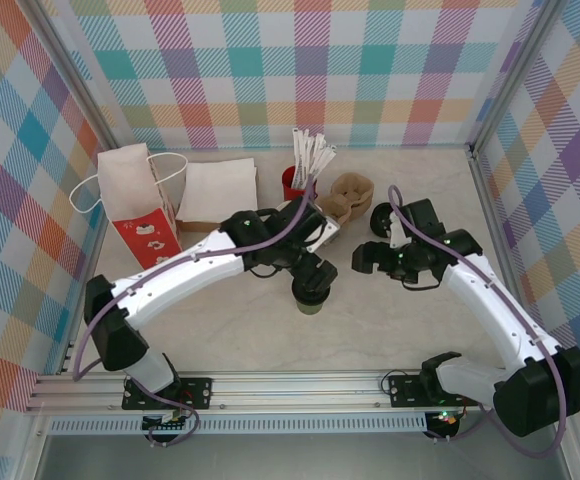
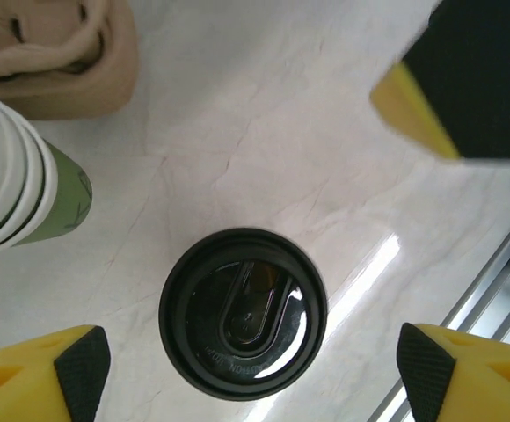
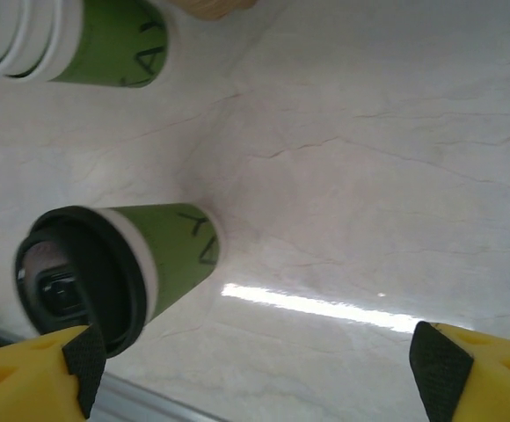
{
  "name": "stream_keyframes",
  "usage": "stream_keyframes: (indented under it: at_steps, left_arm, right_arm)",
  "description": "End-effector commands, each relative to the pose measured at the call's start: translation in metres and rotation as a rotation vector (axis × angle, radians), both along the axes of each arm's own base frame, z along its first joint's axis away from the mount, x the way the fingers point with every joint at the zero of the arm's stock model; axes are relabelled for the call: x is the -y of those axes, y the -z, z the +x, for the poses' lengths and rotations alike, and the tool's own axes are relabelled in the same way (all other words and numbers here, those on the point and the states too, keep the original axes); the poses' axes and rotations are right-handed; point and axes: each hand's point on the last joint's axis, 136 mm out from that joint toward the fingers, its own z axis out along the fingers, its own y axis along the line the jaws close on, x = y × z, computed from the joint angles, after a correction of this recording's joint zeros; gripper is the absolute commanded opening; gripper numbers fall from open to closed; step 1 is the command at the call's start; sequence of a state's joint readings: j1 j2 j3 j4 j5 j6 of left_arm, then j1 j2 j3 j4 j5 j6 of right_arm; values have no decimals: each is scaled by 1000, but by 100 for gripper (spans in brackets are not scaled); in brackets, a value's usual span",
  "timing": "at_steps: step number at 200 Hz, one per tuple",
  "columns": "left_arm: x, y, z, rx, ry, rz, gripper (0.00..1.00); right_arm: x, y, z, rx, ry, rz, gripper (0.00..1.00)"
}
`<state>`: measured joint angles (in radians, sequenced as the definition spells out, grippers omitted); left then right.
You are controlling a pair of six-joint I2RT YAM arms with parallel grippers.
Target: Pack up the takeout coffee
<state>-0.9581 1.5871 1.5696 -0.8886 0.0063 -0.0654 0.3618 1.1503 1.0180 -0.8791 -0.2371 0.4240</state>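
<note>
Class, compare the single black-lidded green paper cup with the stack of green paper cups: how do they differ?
The black-lidded green paper cup is capped; the stack of green paper cups shows bare white rims. The lidded cup is one cup; the stack nests several. Both have green walls with dark lettering.

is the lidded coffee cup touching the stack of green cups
Apart. The left wrist view shows a strip of bare table between the lidded coffee cup and the stack of green cups; the right wrist view shows the same gap.
</note>
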Motion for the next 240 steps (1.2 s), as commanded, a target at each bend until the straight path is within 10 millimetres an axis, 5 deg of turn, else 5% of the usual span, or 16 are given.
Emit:
stream_keyframes:
  at_steps: [1,51,96,240]
  left_arm:
    - [-11,4,-2,-97,-170,-76,83]
    - [-40,37,-2,-271,-421,-169,78]
    - [-46,54,-1,-333,-454,-190,73]
    - [-56,99,0,-388,-505,-96,66]
  right_arm:
    - [-29,-19,-3,6,-115,119,88]
    - [-65,-7,-25,-105,-251,132,84]
    - [-85,9,-34,-162,-299,101,83]
    - [-92,39,-31,-264,-282,18,70]
